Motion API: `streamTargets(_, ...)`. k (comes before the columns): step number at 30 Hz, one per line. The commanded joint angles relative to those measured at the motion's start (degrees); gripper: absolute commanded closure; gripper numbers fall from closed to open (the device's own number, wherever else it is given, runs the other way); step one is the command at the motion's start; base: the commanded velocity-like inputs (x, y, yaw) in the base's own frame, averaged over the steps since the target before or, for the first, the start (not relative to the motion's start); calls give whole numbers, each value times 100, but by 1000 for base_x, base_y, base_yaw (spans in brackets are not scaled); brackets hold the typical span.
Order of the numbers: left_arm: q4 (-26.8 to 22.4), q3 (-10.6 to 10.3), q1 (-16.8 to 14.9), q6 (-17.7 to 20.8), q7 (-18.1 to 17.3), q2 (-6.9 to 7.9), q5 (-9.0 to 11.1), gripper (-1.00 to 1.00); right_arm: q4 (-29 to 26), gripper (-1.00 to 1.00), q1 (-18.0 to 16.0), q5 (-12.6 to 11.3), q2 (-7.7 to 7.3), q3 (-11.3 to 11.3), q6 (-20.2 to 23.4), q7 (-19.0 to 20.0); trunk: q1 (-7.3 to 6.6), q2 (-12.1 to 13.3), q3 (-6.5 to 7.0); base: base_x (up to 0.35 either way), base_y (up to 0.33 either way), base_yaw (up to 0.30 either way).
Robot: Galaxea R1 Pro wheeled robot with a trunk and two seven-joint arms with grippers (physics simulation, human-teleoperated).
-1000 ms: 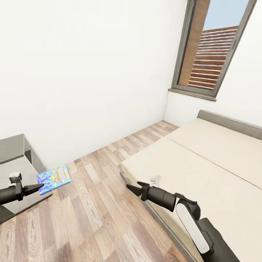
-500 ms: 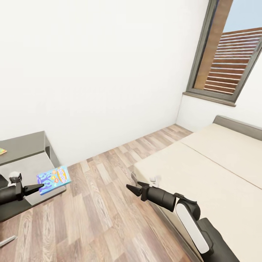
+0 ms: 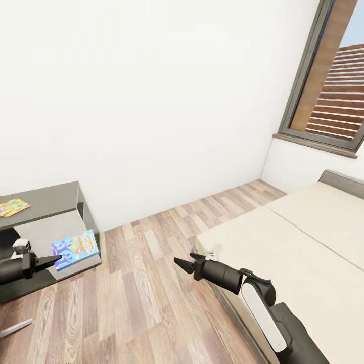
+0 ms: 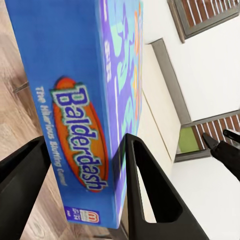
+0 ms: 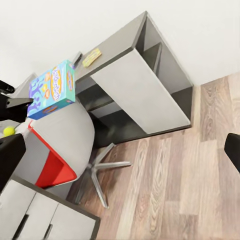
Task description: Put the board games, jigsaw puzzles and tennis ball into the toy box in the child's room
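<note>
Left pincer (image 3: 56,260): we see it closed on the blue board game (image 3: 75,249), one black finger on each side of the box; the left wrist view shows the fingers (image 4: 150,195) clamping the edge printed "Balderdash".
Blue board game: held in the air at the left of the head view, in front of the dark grey tabletop (image 3: 48,198); in the right wrist view the same box (image 5: 52,90) sits just above the grey chair (image 5: 67,145) with a red seat.
Right pincer (image 3: 182,264): stretched forward over the wood-plank floor (image 3: 146,293), beside the near corner of the bed (image 3: 303,253); nothing between its fingers. Open or closed, we cannot tell from the head view; in the right wrist view its dark fingers sit at opposite edges, well apart, so we note it as open.
Jigsaw puzzle (image 3: 13,207): a flat multicoloured sheet lying on the dark grey tabletop, far left of the head view.
Tennis ball (image 5: 9,131): small yellow-green ball, seen in the right wrist view just beside the chair back; what it rests on we cannot tell.
Bed: plain beige mattress, grey headboard (image 3: 344,181), under the window (image 3: 331,86).
Room: white walls.
</note>
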Motion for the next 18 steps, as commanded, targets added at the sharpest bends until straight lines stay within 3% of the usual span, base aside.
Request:
streamTargets(1, 2, 4, -6, 60, -26, -1, -11, 100, 0, -100, -3, -32, 3, 2, 31, -7, 1, -5, 1, 9, -7, 207)
streamTargets(5, 2, 10, -6, 60, -26, 5, -4, 100, 8, -100, -3, -34, 13, 1, 41, -10, 1, -5, 28, 3, -3, 207)
streamTargets(9, -32, 6, -6, 60, -26, 1, -2, 100, 27, -100, -3, -38, 15, 0, 45, -99, -87, 156, 128, 0, 0, 207)
streamTargets(15, -100, -8, -6, 60, -26, 4, -11, 100, 38, -100, -3, -104, 12, -67, 61, -661, -219, 396, 277, 0, 0, 207)
streamTargets(18, -389, -10, -6, 73, -26, -50, -18, 100, 35, -100, -3, -151, -1, -432, 182, -806, -285, 517, 352, 0, 0, 207)
